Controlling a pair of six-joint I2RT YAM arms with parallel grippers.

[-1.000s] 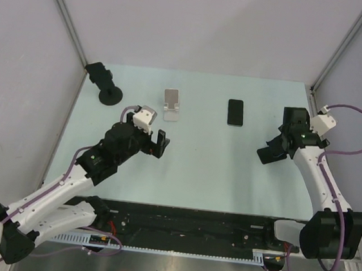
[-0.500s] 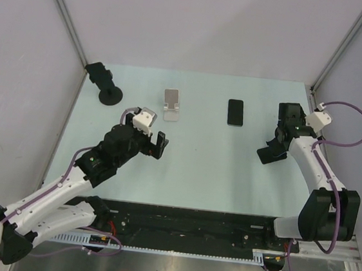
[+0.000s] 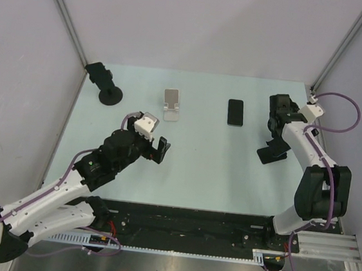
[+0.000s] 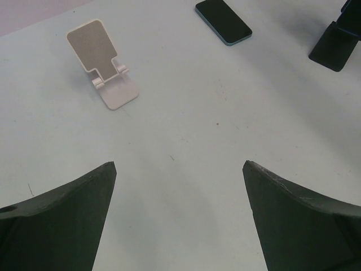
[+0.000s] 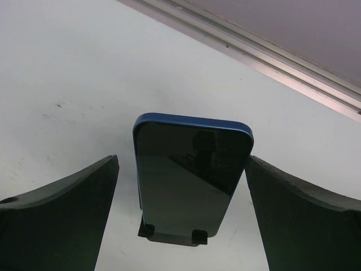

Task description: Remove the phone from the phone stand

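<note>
A blue-edged phone (image 5: 189,180) with a dark screen stands upright in a small black stand (image 5: 172,236). In the top view the stand with the phone (image 3: 272,151) sits at the right of the table. My right gripper (image 3: 275,123) is just behind it. It is open and empty (image 5: 181,159), with a finger on either side of the phone and not touching it. My left gripper (image 3: 160,149) is open and empty (image 4: 178,164) above bare table at the left middle. The stand's dark shape also shows in the left wrist view (image 4: 334,45).
A second dark phone (image 3: 235,112) lies flat at the back middle, also in the left wrist view (image 4: 223,21). An empty white phone stand (image 3: 171,103) stands left of it (image 4: 101,62). A black mount (image 3: 105,85) stands at the back left corner. Metal frame posts rise at the back corners.
My right gripper has swung left and toward the back, ending behind the black stand and facing the phone. My left gripper has shifted slightly toward the near side. The stand and phone have not moved.
</note>
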